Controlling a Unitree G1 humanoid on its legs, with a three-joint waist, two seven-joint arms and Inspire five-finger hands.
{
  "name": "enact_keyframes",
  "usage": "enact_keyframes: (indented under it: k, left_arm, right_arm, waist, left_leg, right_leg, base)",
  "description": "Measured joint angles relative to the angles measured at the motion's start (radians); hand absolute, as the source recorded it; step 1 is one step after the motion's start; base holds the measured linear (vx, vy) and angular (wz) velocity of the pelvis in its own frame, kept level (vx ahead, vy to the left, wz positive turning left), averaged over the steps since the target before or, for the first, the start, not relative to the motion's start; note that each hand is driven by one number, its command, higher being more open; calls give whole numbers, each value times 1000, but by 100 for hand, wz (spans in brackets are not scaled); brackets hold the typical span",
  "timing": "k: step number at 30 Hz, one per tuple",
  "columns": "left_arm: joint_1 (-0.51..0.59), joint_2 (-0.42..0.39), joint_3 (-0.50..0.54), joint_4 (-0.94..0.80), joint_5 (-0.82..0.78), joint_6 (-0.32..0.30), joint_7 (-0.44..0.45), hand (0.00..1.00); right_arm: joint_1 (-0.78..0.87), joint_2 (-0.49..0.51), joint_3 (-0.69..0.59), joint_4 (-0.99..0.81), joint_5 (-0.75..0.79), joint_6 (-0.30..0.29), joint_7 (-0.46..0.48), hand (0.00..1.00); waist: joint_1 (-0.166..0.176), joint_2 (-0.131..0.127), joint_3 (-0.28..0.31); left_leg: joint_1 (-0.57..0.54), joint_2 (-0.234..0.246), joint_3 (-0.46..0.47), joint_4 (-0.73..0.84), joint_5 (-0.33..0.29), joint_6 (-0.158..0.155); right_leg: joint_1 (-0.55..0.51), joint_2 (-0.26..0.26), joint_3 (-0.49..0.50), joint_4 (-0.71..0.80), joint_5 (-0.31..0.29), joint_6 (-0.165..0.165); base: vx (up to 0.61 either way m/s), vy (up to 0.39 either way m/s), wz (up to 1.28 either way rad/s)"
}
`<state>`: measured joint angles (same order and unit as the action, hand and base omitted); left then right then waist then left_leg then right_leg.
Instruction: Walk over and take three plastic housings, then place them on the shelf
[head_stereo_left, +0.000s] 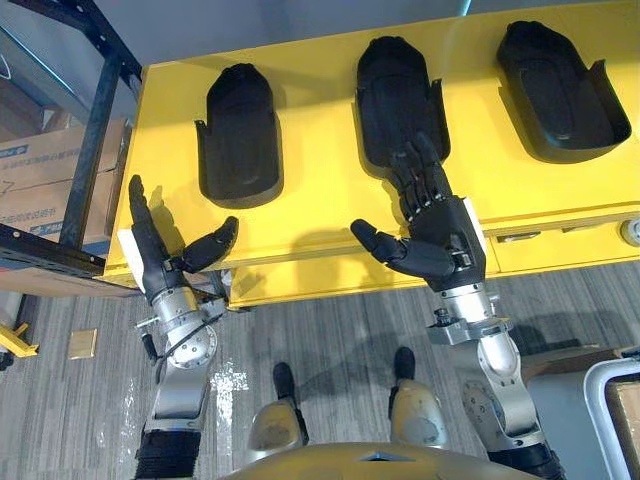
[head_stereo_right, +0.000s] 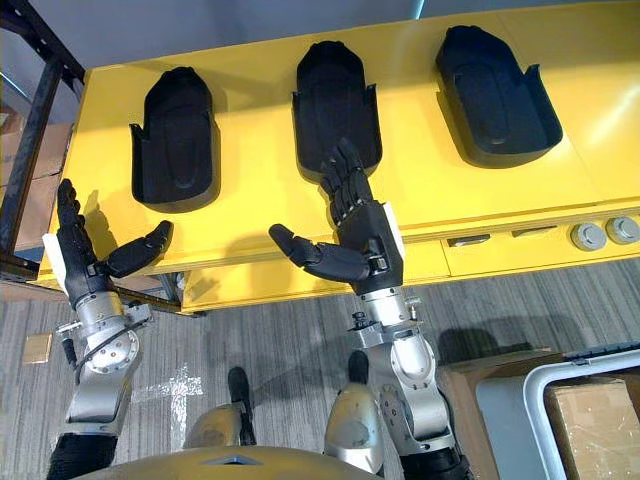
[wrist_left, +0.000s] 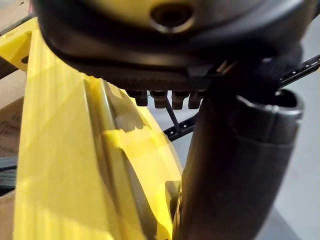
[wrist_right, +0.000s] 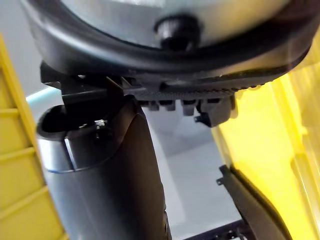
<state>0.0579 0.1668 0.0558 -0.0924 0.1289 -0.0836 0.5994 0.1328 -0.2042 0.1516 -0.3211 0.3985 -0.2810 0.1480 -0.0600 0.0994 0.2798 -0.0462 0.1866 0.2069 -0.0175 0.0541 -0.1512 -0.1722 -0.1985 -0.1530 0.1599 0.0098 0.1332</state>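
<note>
Three black plastic housings lie in a row on the yellow table (head_stereo_left: 320, 215): the left housing (head_stereo_left: 240, 135), the middle housing (head_stereo_left: 398, 100) and the right housing (head_stereo_left: 560, 90). My left hand (head_stereo_left: 160, 255) is open at the table's front left corner, fingers straight up and thumb out, holding nothing. My right hand (head_stereo_left: 435, 225) is open too, its fingers reaching over the near end of the middle housing and its thumb pointing left. In the right wrist view a dark housing edge (wrist_right: 255, 205) shows past the thumb.
A dark metal shelf frame (head_stereo_left: 90, 120) stands at the left with cardboard boxes (head_stereo_left: 40, 180) behind it. Drawer handles and round knobs (head_stereo_right: 590, 235) line the table's front. A grey bin with a cardboard box (head_stereo_right: 590, 420) sits at the lower right.
</note>
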Motion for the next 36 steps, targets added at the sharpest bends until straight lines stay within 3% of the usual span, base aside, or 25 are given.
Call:
enact_keyframes:
  k: [11, 25, 31, 34, 36]
  left_arm:
    - [-67, 0, -9, 29, 0, 32, 84, 100]
    - [-98, 0, -11, 57, -3, 48, 85, 100]
    - [-48, 0, -11, -11, -34, 43, -45, 100]
    - [68, -3, -43, -123, -63, 20, -169, 100]
    - [144, -8, -54, -178, -110, -28, -282, 100]
  right_arm:
    - [-40, 2, -2, -1, 0, 0, -1, 100]
    - [-40, 3, 16, -1, -2, 0, -6, 100]
    - [-25, 11, 16, -16, -25, 0, -6, 100]
    - [8, 20, 15, -54, -41, 0, -6, 100]
    - [24, 24, 12, -67, -73, -6, -8, 100]
  waist:
    - [-20, -7, 10]
    - [-24, -11, 13]
    - [-18, -11, 13]
    - [-10, -10, 13]
    - [-4, -9, 12]
  left_leg:
    - [3, 0, 5, 2, 0, 0]
    - [3, 0, 11, 12, -8, -1]
    - [4, 0, 5, 12, -9, -1]
    - [21, 0, -4, 7, -9, -1]
    - [36, 0, -10, 0, -9, -1]
  right_leg:
    - [-1, 1, 6, 3, 1, 1]
    - [-1, 1, 14, 4, 1, 1]
    - [6, 1, 8, 4, 0, 1]
    - [33, 0, -5, -5, -3, 5]
    - [52, -2, -14, -6, -11, 10]
  base:
    - [0, 0, 0]
    - [-1, 1, -1]
    - [0, 0, 2]
    - [10, 3, 10]
    - [2, 6, 10]
